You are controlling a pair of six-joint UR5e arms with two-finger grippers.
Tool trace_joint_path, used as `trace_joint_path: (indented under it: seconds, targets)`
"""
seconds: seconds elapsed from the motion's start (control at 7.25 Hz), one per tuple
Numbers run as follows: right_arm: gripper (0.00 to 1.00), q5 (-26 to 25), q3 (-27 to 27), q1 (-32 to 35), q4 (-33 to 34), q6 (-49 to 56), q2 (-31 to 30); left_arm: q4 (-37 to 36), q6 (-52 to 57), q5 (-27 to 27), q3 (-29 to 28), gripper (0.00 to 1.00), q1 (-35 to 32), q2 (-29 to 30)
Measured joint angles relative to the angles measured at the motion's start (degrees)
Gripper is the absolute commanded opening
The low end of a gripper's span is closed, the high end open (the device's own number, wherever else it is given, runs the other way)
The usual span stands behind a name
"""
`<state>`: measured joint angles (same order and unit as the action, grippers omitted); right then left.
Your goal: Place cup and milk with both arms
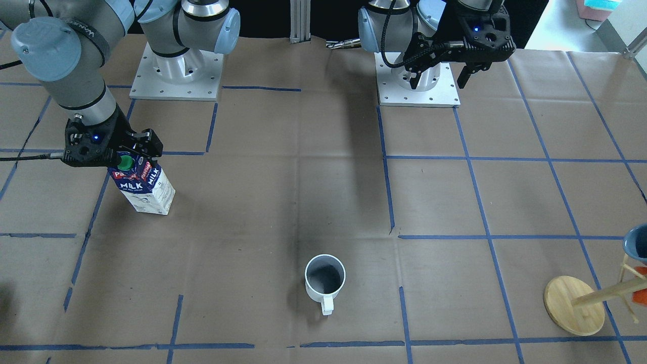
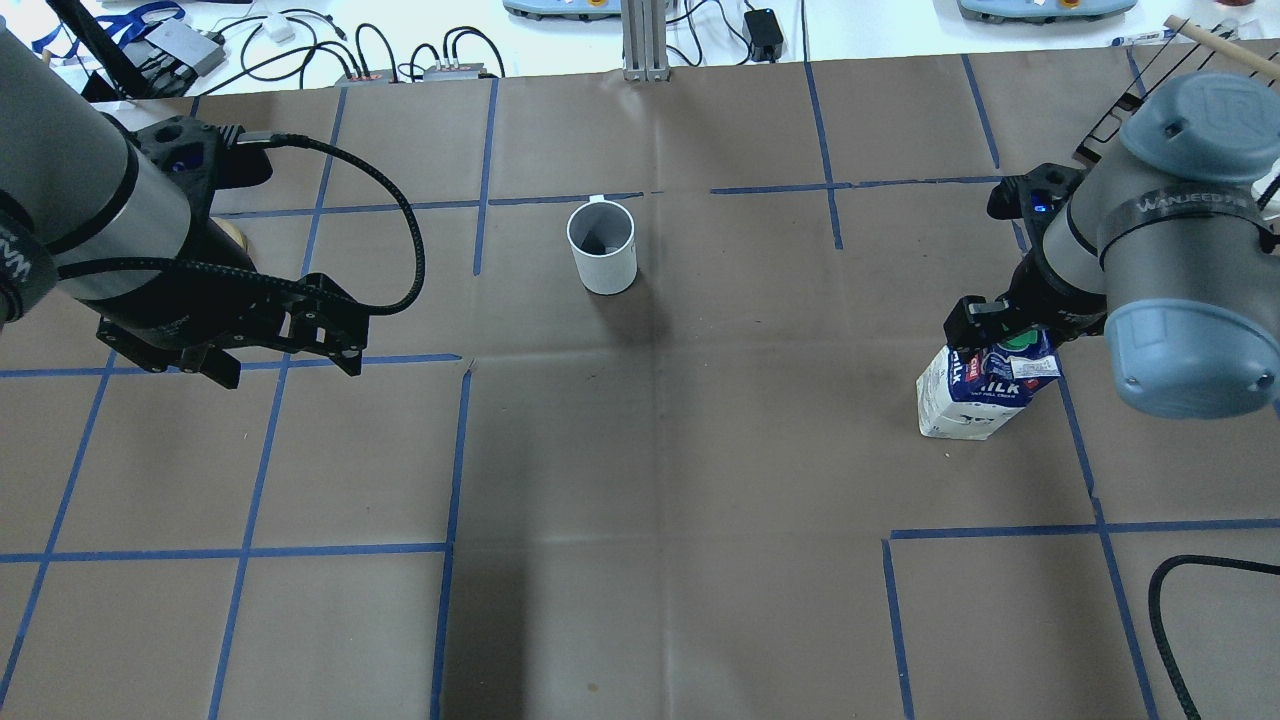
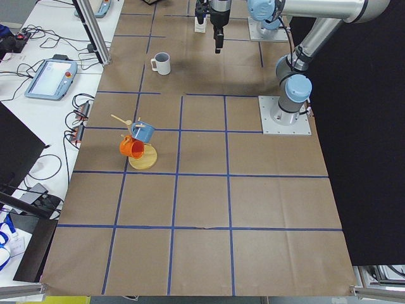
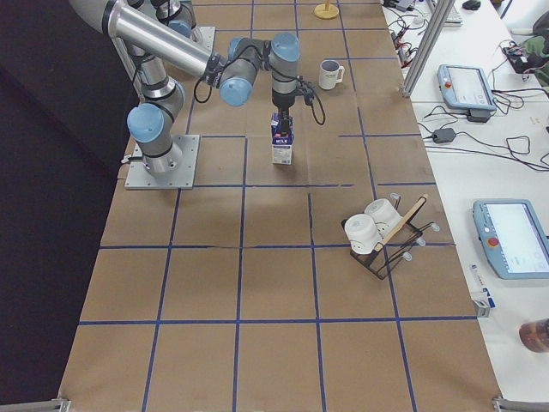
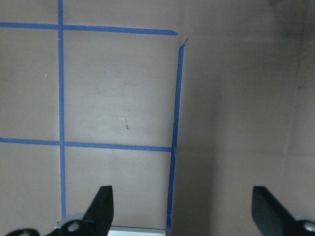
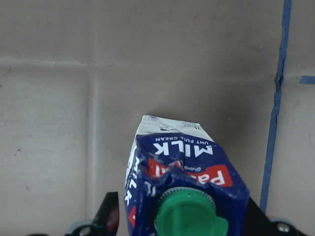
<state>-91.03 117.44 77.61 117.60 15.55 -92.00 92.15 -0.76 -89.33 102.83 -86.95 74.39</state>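
The right fingers [image 6: 109, 215] were starting to close around the gabled top of the milk [image 6: 184, 172]. The carton was upright, its long axis vertical and its base on or just off the tabletop [image 2: 700, 500] at the robot's right. The left fingers [image 5: 102, 204] hung spread and empty over bare tabletop at the robot's left. The cup [image 2: 601, 245] sat upright mid-table, forward of them and toward the centre, well apart, its handle turned away from the robot. The left arm looked the nearer one, and the free one, to fetch it. There was one cup to place and one milk carton.
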Motion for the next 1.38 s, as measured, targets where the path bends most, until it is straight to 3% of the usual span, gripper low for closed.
trace_joint_path:
  seconds: [0.41, 0.69, 0.97, 1.38]
  targets:
    - [0.62, 0.10, -0.18, -0.06, 4.98, 0.58, 2.00, -0.12, -0.07, 0.41, 0.01, 1.00, 0.03, 0.17]
    - [0.59, -0.12, -2.22, 0.00, 4.24, 0.40, 1.80, -0.15, -0.04, 1.19, 0.01, 1.00, 0.03, 0.12]
    - [0.59, -0.24, -6.37, 0.15, -0.40, 0.25, 1.62, -0.20, 0.02, 1.33, 0.01, 1.00, 0.03, 0.13]
    - [0.59, 0.70, -17.31, 1.40, -11.88, -1.45, 4.11, -0.18, 0.03, 1.33, 0.29, 1.00, 0.03, 0.04]
